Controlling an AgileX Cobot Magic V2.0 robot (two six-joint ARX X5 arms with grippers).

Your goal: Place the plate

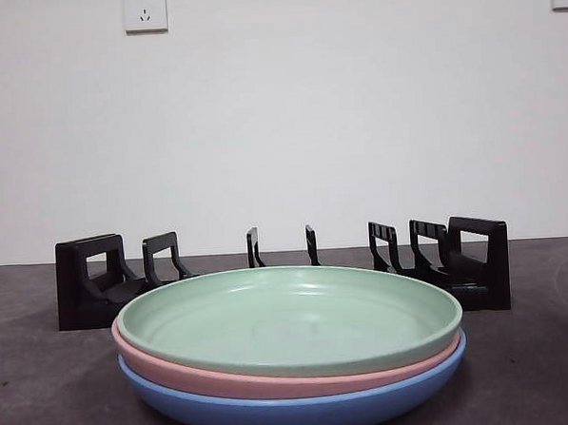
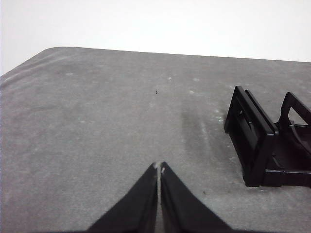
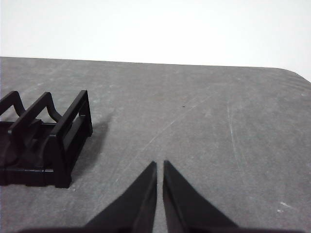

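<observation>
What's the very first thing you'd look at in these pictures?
The stack of three plates up front: the green plate on top, the pink plate under it, the blue plate at the bottom. Behind them stands a black rack with upright dividers. Both claws, left claw and right claw, hang shut over bare table.

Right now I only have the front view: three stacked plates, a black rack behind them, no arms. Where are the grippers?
Observer: The left gripper hangs over bare table, jaws shut, holding nothing.
Operator: How near the rack?
Observer: Its wrist view shows one end of the black rack off to the side, untouched.
Operator: And the other one?
Observer: The right gripper is over bare table beside the rack's other end, jaws nearly touching, nothing between them.
</observation>
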